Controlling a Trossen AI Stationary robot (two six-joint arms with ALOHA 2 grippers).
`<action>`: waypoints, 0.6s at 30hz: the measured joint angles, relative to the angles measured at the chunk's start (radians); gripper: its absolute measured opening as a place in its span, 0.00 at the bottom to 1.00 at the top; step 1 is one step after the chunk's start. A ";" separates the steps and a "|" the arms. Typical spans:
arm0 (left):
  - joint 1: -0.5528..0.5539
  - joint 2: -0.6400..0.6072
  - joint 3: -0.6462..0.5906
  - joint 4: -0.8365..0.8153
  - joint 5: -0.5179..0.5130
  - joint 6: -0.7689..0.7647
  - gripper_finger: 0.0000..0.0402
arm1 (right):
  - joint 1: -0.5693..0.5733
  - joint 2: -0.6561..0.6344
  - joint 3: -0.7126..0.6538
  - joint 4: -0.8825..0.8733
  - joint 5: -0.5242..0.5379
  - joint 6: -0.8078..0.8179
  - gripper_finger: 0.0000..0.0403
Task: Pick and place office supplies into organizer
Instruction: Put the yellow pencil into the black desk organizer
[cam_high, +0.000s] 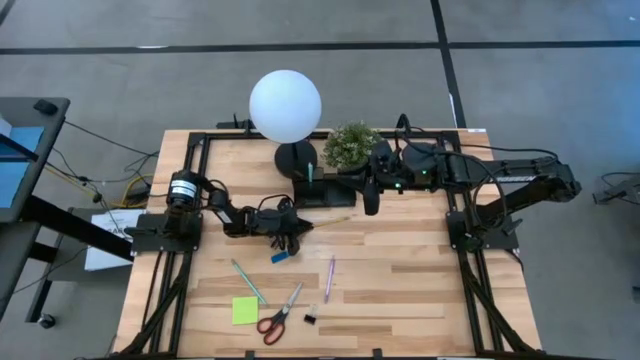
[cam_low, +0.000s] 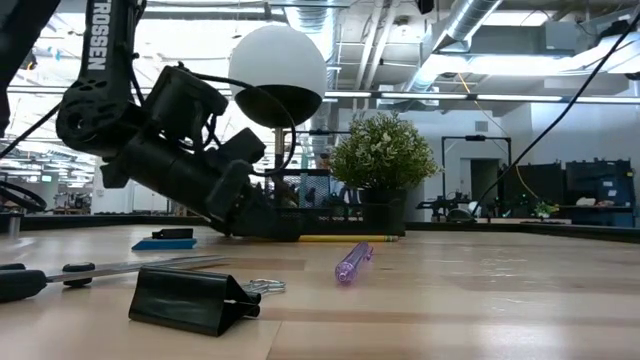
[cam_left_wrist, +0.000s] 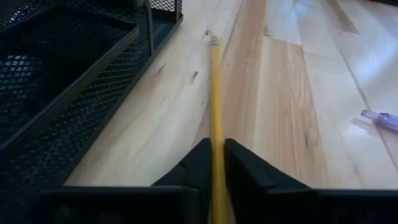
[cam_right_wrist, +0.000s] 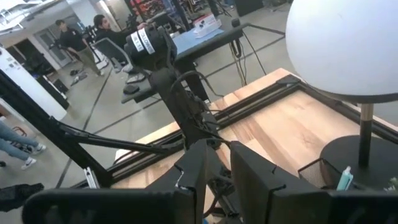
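The left gripper (cam_left_wrist: 214, 163) was down at the counter (cam_high: 400, 270), near its middle and just in front of the organizer (cam_high: 318, 190). Its fingers had closed on the near end of the yellow wooden pencil (cam_left_wrist: 215, 106), the shaft pinched in the narrow gap between them. The pencil lay flat on the wood, its free end pointing along the organizer's front wall. Gripping it at one end looked deliberate: the rest of the shaft stayed clear, so it could be swung up and tipped into the mesh tray, which sat just beside it.

The organizer stood toward the counter's back edge, just in front of the lamp's round base (cam_high: 296, 157) and the potted plant (cam_high: 352, 145), with a teal pen (cam_high: 310, 172) already upright inside.

The right gripper (cam_high: 371, 200) waited above the organizer's right end, beside the plant. Its fingers stood slightly apart with nothing between them, as its own wrist view showed.

The remaining supplies were spread over the front half of the counter. The blue eraser (cam_high: 280, 257) lay just in front of the left gripper. The teal pencil (cam_high: 248, 280) and the purple pen (cam_high: 329, 277) lay farther forward. The green sticky pad (cam_high: 245, 310), the red-handled scissors (cam_high: 279, 316) and a black binder clip (cam_high: 310, 319) sat near the front edge. Most of the task was judged still to be done.
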 joint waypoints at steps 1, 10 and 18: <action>-0.002 0.000 0.003 -0.005 0.004 0.004 0.04 | 0.000 0.000 0.000 -0.005 0.000 0.000 0.16; -0.010 -0.012 0.002 -0.024 0.013 -0.055 0.02 | 0.002 0.000 0.000 -0.033 -0.002 -0.001 0.16; -0.025 -0.262 0.098 -0.493 0.021 -0.162 0.00 | 0.002 0.000 0.000 -0.046 -0.002 -0.002 0.16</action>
